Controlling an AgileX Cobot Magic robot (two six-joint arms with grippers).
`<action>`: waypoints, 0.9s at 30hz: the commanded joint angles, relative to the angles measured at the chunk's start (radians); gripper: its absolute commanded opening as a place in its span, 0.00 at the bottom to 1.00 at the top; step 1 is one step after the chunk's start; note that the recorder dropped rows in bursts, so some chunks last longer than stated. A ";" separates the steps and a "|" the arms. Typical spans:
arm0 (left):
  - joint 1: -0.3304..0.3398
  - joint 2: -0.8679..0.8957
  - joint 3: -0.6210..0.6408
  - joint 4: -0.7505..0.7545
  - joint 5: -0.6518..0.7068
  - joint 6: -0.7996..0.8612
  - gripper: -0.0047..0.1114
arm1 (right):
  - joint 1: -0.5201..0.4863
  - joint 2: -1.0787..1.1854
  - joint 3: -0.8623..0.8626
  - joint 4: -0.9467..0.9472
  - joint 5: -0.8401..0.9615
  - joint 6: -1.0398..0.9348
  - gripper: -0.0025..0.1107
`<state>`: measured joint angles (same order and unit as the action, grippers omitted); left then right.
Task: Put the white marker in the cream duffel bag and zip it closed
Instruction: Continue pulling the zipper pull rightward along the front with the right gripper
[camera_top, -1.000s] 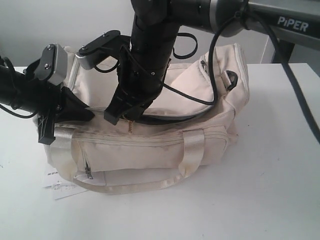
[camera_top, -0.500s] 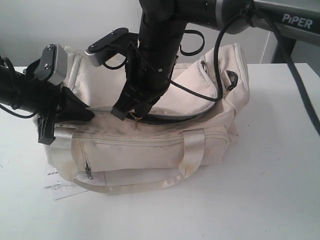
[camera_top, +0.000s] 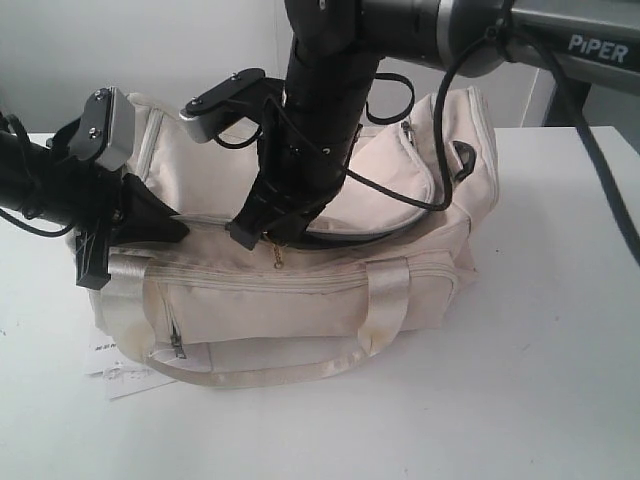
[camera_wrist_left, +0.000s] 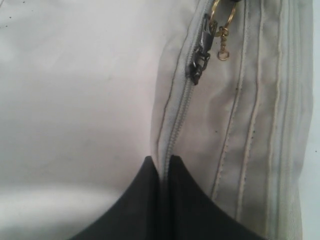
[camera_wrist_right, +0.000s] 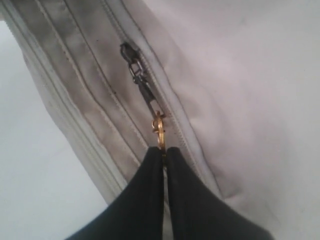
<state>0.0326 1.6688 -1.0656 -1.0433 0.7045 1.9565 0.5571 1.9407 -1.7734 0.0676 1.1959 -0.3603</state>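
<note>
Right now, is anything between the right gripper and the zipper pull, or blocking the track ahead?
Nothing visible. The right gripper is shut on the gold clasp of the cream duffel bag; nothing shows on the open track ahead.

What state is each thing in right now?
cream duffel bag: upright on table, top partly open.
main zipper: closed up to slider, open beyond.
left gripper: shut on main zipper.
right gripper: shut on gold clasp.
white marker: not in view.
</note>
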 joint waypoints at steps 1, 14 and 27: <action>-0.006 -0.001 0.010 0.001 0.012 0.073 0.04 | -0.031 -0.030 0.006 -0.024 0.025 -0.002 0.02; -0.006 -0.001 0.010 -0.002 0.007 0.059 0.04 | -0.049 -0.048 0.043 -0.020 0.025 -0.002 0.02; -0.006 -0.001 0.010 -0.002 0.005 0.056 0.04 | -0.049 -0.055 0.065 -0.024 0.025 -0.002 0.02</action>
<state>0.0326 1.6688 -1.0656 -1.0433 0.7027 1.9565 0.5192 1.9028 -1.7136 0.0702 1.1962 -0.3603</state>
